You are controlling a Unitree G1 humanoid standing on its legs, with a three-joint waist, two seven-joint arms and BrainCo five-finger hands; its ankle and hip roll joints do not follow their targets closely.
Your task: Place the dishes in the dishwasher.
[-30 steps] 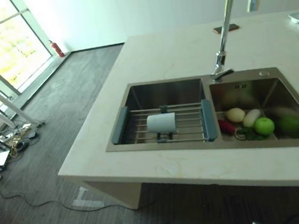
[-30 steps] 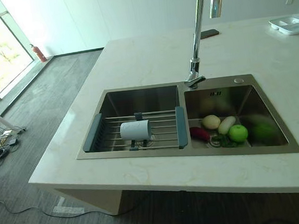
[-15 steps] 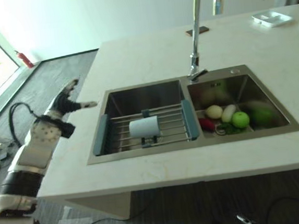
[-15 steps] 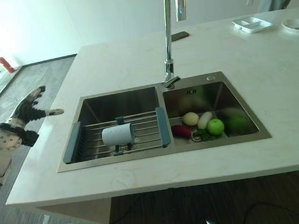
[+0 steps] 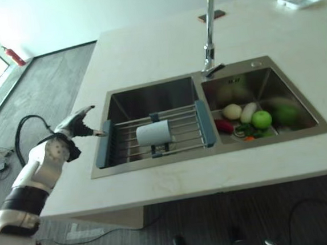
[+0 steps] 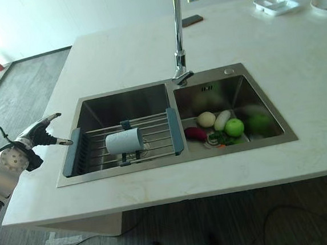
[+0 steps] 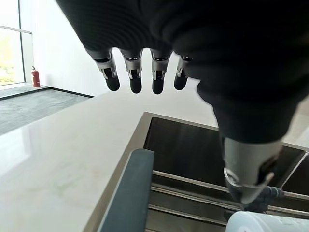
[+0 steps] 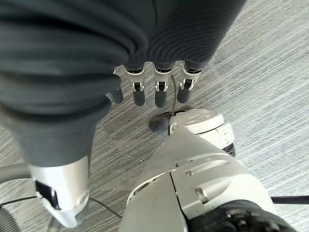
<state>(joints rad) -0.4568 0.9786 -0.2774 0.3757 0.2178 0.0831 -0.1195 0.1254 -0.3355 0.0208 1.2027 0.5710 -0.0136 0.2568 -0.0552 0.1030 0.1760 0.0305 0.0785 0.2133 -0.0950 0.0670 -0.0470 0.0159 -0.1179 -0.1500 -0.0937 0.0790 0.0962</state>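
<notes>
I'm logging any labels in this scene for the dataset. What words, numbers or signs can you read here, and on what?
No text can be read.
Sink: a small dark mark on the back wall of the right basin, too small to read.
Cup on the rack: plain, no print seen.
Dark flat object and white tray on the counter: no legible marks.
Left hand: no print.

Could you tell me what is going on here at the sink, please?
The robot's left hand is open and empty, reaching over the counter toward the left end of the rack in the left sink basin. A white cup lies on its side on that rack, untouched. The right basin holds vegetables and a green apple. The right hand hangs open over the floor, holding nothing. No dish has been picked up yet.
</notes>
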